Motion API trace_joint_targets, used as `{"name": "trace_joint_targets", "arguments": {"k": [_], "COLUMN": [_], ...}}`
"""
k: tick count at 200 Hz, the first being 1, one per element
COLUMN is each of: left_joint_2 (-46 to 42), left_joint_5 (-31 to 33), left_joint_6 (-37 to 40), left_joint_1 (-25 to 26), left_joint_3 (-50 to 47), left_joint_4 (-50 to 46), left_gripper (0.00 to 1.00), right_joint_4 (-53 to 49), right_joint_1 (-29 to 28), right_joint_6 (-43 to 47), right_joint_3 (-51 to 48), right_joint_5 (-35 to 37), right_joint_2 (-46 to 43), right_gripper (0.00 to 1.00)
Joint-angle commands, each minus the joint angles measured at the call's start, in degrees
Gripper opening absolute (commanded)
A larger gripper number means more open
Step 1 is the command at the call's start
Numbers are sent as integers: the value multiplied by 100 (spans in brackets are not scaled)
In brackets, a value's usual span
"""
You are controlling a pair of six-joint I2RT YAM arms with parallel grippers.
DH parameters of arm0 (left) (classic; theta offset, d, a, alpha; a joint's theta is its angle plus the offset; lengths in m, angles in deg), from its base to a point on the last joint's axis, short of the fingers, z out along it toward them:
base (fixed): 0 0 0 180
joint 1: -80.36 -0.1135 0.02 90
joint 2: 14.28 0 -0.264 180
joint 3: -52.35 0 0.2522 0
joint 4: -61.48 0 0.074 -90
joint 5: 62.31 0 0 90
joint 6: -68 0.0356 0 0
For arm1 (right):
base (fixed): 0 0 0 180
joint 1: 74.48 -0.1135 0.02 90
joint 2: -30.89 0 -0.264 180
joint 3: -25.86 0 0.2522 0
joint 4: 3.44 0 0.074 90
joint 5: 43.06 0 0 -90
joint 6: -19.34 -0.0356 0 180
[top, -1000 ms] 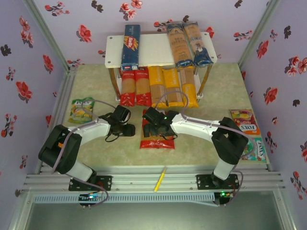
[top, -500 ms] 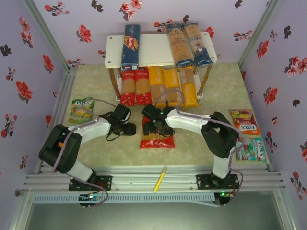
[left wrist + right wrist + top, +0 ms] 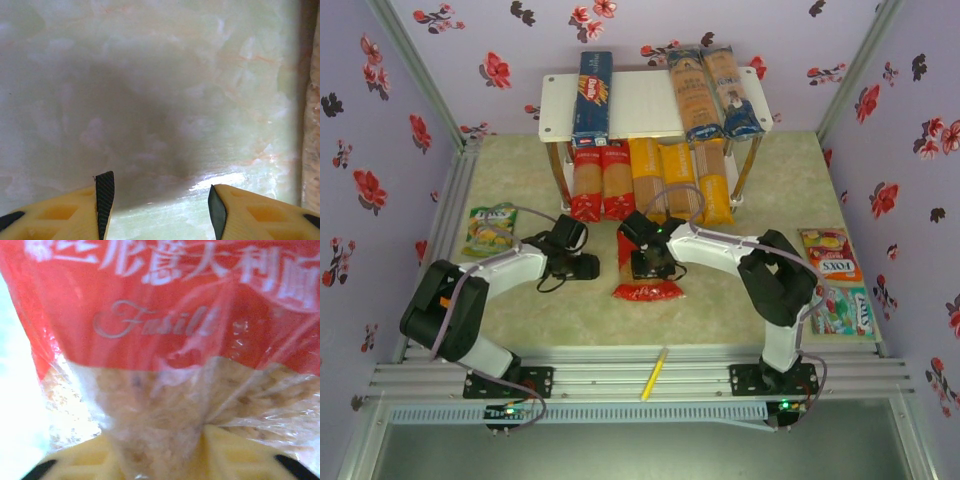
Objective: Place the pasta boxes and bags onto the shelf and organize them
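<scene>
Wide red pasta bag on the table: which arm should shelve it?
Right. The right pincer is pinched on the wide red plastic fusilli bag, film bunched between the jaws. The left pincer hangs open over bare pale green tabletop beside it.

We see a left arm (image 3: 505, 268) and a right arm (image 3: 720, 248), both with white links, bulky black joints and looping grey cables. The left tool (image 3: 159, 200) has yellow latticed fingers (image 3: 55, 215) faced with black pads (image 3: 104, 200).
</scene>
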Motion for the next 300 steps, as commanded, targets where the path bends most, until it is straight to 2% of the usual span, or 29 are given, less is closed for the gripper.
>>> {"name": "trace_joint_targets", "arguments": {"k": [1,11,58,117,196,222,252,300], "left_joint_2": [-162,-166,-268,-625,-1007,-1119,-1226,-1554], "left_joint_5": [-72,-70,-88,-130,-207,-238,-324,-383], "left_joint_6": [168,169,194,274,432,502,490,458], "left_joint_1": [-75,-99,-215,-456,-854,-977,-1022,-1057], "left_joint_3": [86,86,69,128,287,433,601,858], "left_joint_4": [-89,-96,-148,-305,-611,-742,-807,-999], "left_gripper": [53,52,49,49,49,50,50,50], "right_joint_4": [-622,-649,-675,-688,-1760,-1661,-1086,-282], "right_joint_1": [-35,-33,-45,-169,-621,-682,-680,-684], "right_joint_6": [151,155,284,743,1277,1470,1913,2940], "right_joint_3": [-452,-461,-423,-163,1003,1401,1769,2755], "right_joint_5": [-419,-410,-317,258,846,1112,1157,1101], "right_joint_2": [489,451,81,-1228,-2729,-3385,-3904,-3654], "right_gripper": [19,0,0,0,0,0,0,0]}}
